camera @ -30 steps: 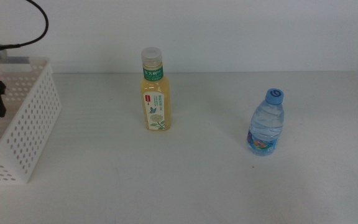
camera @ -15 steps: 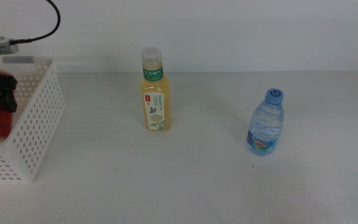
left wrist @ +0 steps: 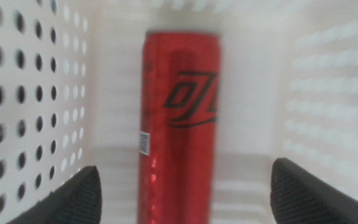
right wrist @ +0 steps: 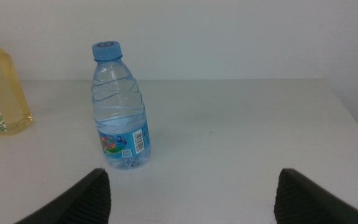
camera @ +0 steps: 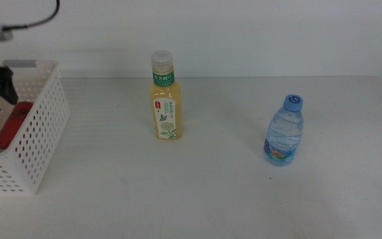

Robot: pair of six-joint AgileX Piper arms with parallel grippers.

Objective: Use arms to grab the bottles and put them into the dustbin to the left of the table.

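Two drinks stand upright on the white table (camera: 217, 192). Nearest is a clear water bottle (camera: 284, 131) with a blue cap and a colourful label with a barcode; it sits just ahead of the right gripper (right wrist: 191, 193), whose jaws are spread wide and empty. Farther back stands a yellow tea bottle (camera: 165, 96), green label, print too small to read. Inside the white perforated dustbin (camera: 35, 143) lies a red can (left wrist: 179, 124) with black lettering, directly below the left gripper (left wrist: 185, 193), wide open, gripping nothing.

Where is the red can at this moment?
The red can lies inside the white dustbin at the table's left side, beneath the open left gripper.
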